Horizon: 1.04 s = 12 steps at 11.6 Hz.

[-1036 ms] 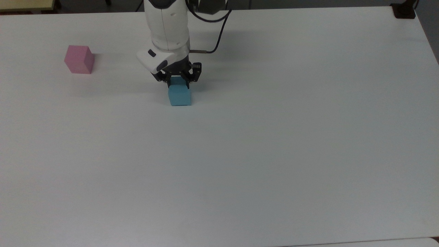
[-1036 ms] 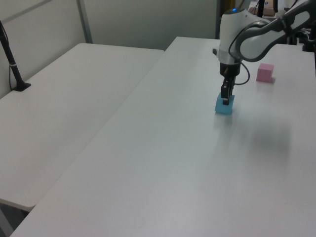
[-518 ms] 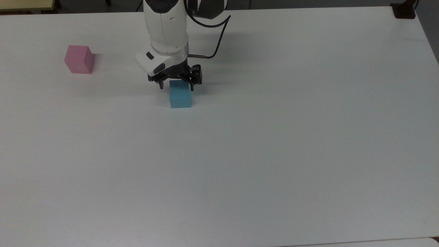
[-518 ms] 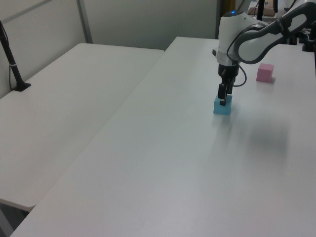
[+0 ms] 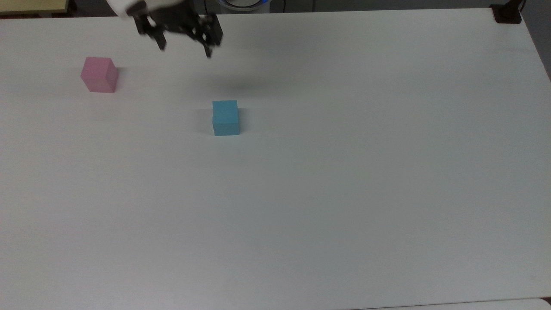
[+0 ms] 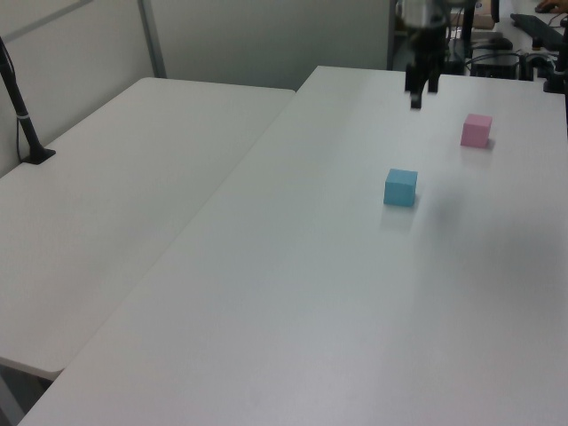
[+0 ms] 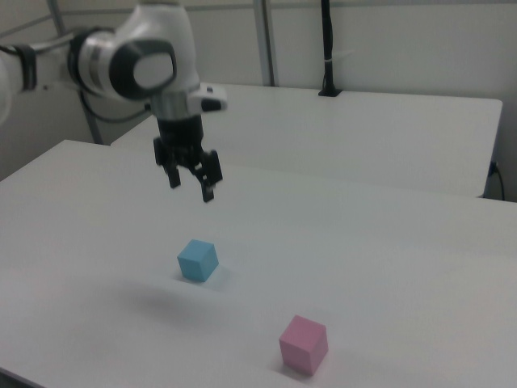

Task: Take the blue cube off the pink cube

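The blue cube (image 5: 225, 117) (image 6: 400, 187) (image 7: 198, 259) rests alone on the white table (image 5: 344, 172), with nothing touching it. The pink cube (image 5: 100, 74) (image 6: 477, 130) (image 7: 304, 344) stands apart from it, well toward the top view's left, also directly on the table. My gripper (image 5: 185, 46) (image 6: 419, 93) (image 7: 190, 183) hangs high above the table, up and to the left of the blue cube in the top view. Its two dark fingers are spread apart and hold nothing.
A second white table (image 6: 133, 177) adjoins on the left view's left, with a black pole (image 6: 22, 115) on its edge. A black clamp (image 5: 508, 13) sits at the top view's upper right corner. Cables and gear (image 6: 506, 62) lie beyond the far edge.
The gripper, open around the blue cube half a second ago, has risen sharply and drifted toward the top view's upper left. The blue cube stays where it was set; the pink cube is unmoved.
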Each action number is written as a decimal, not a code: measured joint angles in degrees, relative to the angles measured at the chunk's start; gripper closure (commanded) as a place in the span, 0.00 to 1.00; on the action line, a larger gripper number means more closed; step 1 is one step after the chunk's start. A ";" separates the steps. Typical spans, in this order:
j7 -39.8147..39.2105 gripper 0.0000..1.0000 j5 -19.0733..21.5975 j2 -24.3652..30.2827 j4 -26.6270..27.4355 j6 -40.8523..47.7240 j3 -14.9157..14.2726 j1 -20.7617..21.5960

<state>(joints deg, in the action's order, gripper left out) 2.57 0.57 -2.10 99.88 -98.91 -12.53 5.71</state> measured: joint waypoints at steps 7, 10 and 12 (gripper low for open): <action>-3.04 0.00 -3.12 5.76 -8.49 11.25 -0.37 -5.45; -6.22 0.00 -3.65 5.01 -8.37 6.20 -0.31 -5.88; -6.23 0.00 -3.65 4.62 -8.37 5.97 0.21 -5.89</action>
<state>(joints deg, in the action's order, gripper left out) -3.65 -3.08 2.52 91.51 -92.94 -12.31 -0.18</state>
